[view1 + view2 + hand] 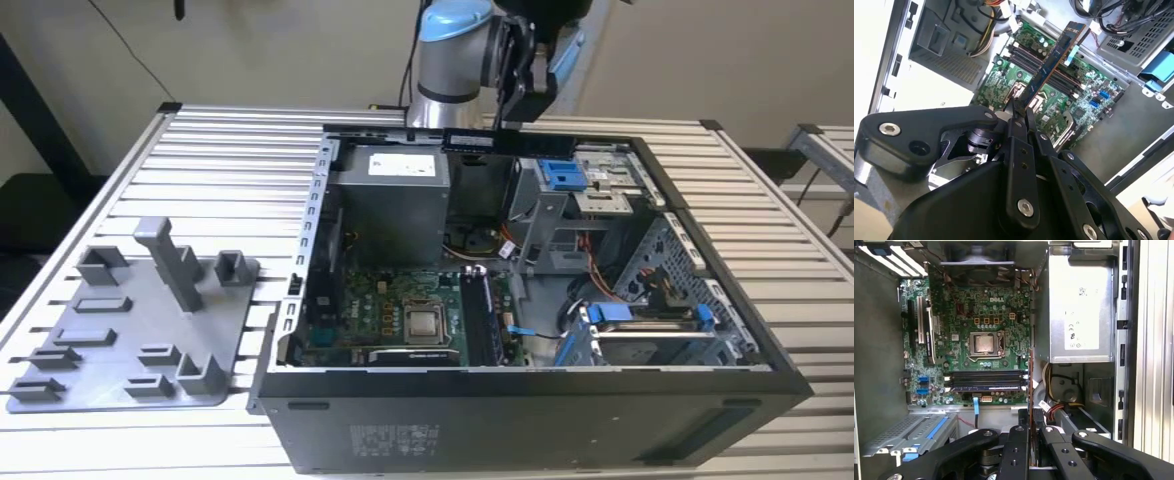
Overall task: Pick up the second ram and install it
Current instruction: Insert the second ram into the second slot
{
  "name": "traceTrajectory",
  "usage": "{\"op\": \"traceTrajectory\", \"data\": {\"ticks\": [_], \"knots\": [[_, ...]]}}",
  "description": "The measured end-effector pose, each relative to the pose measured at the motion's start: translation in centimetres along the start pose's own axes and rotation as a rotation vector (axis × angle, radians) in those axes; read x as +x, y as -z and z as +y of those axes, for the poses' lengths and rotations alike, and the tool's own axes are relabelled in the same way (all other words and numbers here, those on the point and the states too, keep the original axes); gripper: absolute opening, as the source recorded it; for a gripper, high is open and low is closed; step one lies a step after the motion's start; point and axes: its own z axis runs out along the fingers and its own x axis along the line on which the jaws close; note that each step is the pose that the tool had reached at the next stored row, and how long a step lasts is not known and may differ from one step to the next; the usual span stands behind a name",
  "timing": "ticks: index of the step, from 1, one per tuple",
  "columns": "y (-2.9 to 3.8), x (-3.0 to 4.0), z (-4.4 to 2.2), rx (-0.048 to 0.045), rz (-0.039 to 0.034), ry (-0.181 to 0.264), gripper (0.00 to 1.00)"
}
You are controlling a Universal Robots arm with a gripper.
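Hand [1021, 108] pinching the second ram [1055, 59], which hangs in the air above the motherboard [956, 305] inside the open case [534, 420] on the desk [200, 150]. Likely hazard: a tilted or slipping stick would meet the memory slots [986, 381] askew and jam or stress the board.

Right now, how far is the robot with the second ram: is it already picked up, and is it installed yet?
Done: the second ram is picked up, clamped near the middle in the gripper. In hand: it hangs in the air above the motherboard inside the open case. Left: it is not seated yet; it touches none of the memory slots.
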Motion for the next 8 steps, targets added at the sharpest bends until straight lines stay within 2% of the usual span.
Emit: {"op": "traceTrajectory", "data": {"ticks": [8], "knots": [[-0.01,-0.17,0.01,0.0000,-0.0001,0.000,0.14]]}}
